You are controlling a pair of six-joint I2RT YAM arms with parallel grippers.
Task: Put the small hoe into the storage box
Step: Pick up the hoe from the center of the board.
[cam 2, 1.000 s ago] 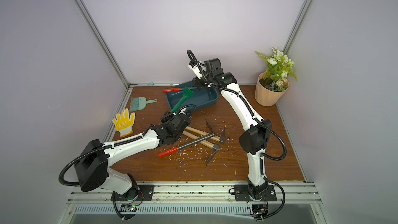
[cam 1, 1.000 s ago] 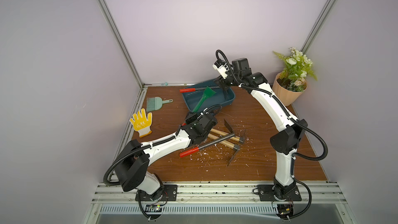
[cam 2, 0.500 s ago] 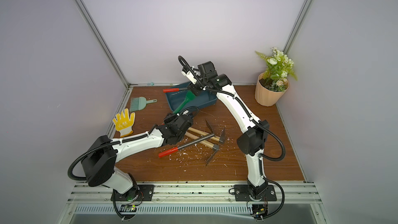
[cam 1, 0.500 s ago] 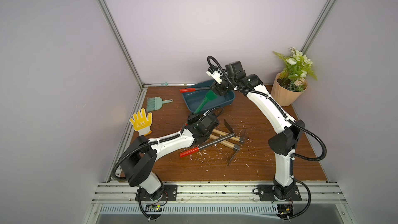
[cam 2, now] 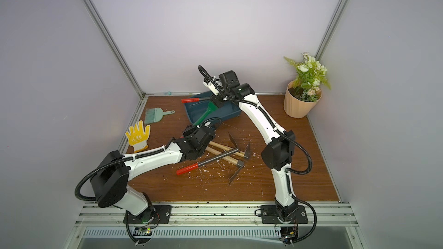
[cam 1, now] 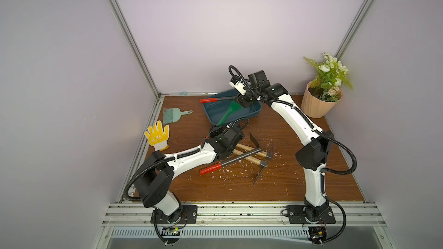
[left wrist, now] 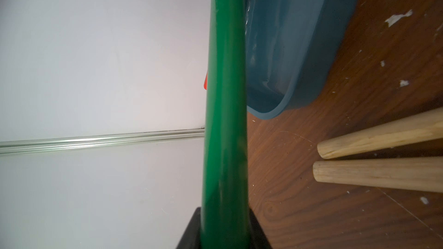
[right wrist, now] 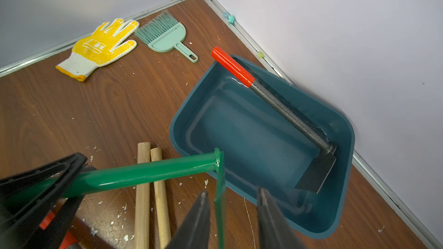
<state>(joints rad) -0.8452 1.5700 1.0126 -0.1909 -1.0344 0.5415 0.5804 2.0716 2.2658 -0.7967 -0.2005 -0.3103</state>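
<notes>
The small hoe (cam 1: 226,116), green with a red grip, slants up from the table, its blade over the storage box (cam 1: 213,113), a dark teal tray at the back. My left gripper (cam 1: 219,126) is shut on the low end of its handle (left wrist: 225,92). My right gripper (cam 1: 241,103) hangs over the box with the thin green blade (right wrist: 219,176) between its spread fingers (right wrist: 199,211); one finger is close to the blade, and the other stands clear of it. In the right wrist view the storage box (right wrist: 239,128) holds a red-handled hoe (right wrist: 287,116) whose grip overhangs the rim.
Two wooden-handled hoes (cam 1: 251,150) and a red-handled one (cam 1: 230,162) lie crossed mid-table among white chips. A yellow glove (cam 1: 157,135) and a mint brush (cam 1: 172,114) lie at the left. A peach flower pot (cam 1: 318,104) stands back right.
My right gripper has come down and a little leftward onto the green blade. My left arm has shifted its elbow while keeping its hold on the handle.
</notes>
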